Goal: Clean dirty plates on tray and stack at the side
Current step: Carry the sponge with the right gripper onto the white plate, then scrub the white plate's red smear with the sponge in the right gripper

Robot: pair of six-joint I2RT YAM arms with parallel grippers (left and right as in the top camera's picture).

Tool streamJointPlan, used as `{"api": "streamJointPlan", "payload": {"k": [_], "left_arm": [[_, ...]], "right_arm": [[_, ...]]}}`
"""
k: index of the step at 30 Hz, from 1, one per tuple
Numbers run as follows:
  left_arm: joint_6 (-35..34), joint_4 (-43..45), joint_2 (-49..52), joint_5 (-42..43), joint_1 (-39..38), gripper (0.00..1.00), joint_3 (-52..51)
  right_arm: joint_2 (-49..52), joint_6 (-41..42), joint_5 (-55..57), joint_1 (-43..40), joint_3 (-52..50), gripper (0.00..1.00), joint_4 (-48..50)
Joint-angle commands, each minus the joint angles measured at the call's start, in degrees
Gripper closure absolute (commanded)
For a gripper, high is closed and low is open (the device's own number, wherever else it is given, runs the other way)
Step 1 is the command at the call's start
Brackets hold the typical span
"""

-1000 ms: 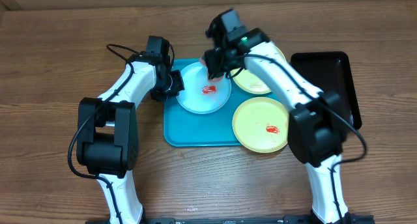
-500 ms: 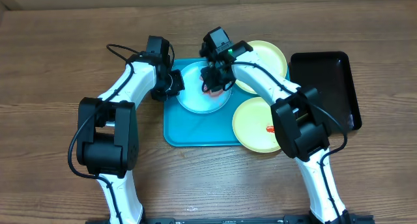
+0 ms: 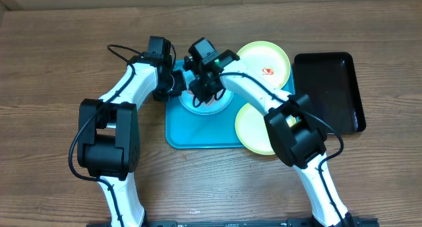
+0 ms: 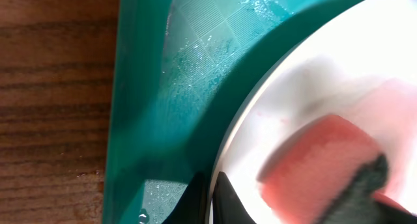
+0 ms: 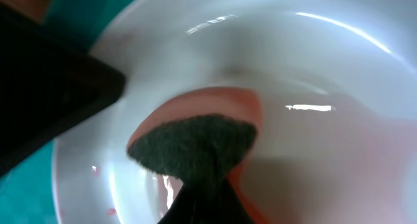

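Counting three round plastic plates: one light-blue-rimmed plate (image 3: 212, 108) on the large turquoise rectangular plastic tray (image 3: 198, 134), two yellow-green-rimmed plates (image 3: 264, 61) overlapping its right side. The left gripper (image 3: 177, 84) is clenched on the blue rim. The right gripper (image 3: 206, 94) grasps one pink scouring sponge (image 5: 215, 107), which now covers the centre smear that was exposed a second ago.

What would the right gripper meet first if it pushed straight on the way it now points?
The right gripper grips the sponge; straight past that it would meet the white centre of the light-blue plate, which the sponge seems to touch, though depth is unclear.
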Motion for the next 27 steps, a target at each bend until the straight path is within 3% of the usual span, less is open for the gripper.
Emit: {"api": "streamJointPlan", "payload": {"k": [1, 10, 16, 22, 27], "left_arm": [[-1.0, 0.2, 1.6, -0.8, -0.7, 0.96, -0.7], [-1.0, 0.2, 1.6, -0.8, -0.8, 0.96, -0.7], [-1.0, 0.2, 1.6, -0.8, -0.8, 0.96, -0.7], [-1.6, 0.3, 1.6, -0.8, -0.8, 0.96, -0.7], [-1.6, 0.4, 1.6, -0.8, -0.8, 0.96, -0.7]], "right_arm": [[1.1, 4.4, 4.5, -4.7, 1.6, 0.96, -0.4], [1.6, 24.2, 6.9, -6.3, 1.4, 0.96, 4.5], [3.1, 18.5, -3.0, -1.6, 1.4, 0.96, 5.4], [2.9, 14.3, -4.9, -2.0, 7.9, 0.96, -8.0], [3.0, 12.1, 2.6, -3.2, 8.9, 0.96, -12.1]]}}
